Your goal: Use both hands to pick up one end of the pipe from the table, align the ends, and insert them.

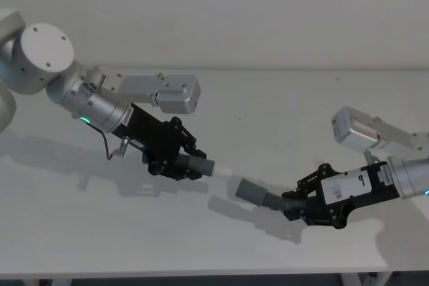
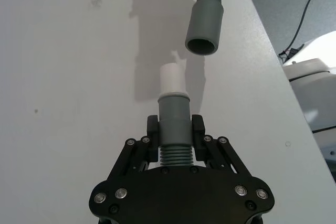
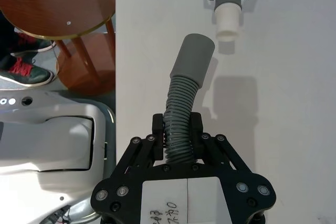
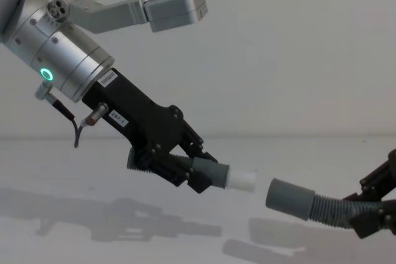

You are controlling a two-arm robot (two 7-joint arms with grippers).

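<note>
Head view: my left pincer (image 1: 179, 163) is clamped on the piece with the white tip (image 1: 224, 169), held above the surface (image 1: 268, 112). My right pincer (image 1: 301, 207) is clamped on the ribbed part of the other piece, its open cuff (image 1: 251, 191) pointing back toward the tip. Both are off the surface, ends facing each other with a small gap. The cuff sits a bit lower and nearer me than the tip, so not coaxial yet, I'd judge.

Left wrist view: left pincer (image 2: 175, 129) grips the grey cuff and ribs just behind the tip (image 2: 171, 80), leaving the whole tip free to go in. The open cuff (image 2: 205, 27) lies ahead, offset to one side, mouth visible. Confirms lateral misalignment.

Right wrist view: right pincer (image 3: 177, 129) holds the ribs well back from the cuff (image 3: 193, 56), so the hose bends ahead of the grip and the cuff cants off axis. The tip (image 3: 228, 22) is just beyond it, off to one side. A grip that far back means the cuff may flex on contact.

Chest view: left pincer (image 4: 185, 168) angles down, tip (image 4: 241, 180) near the cuff (image 4: 291, 199), apart, cuff slightly lower. Right pincer sits at the frame edge. Next, in my judgement: trim the offset and tilt, then push.
</note>
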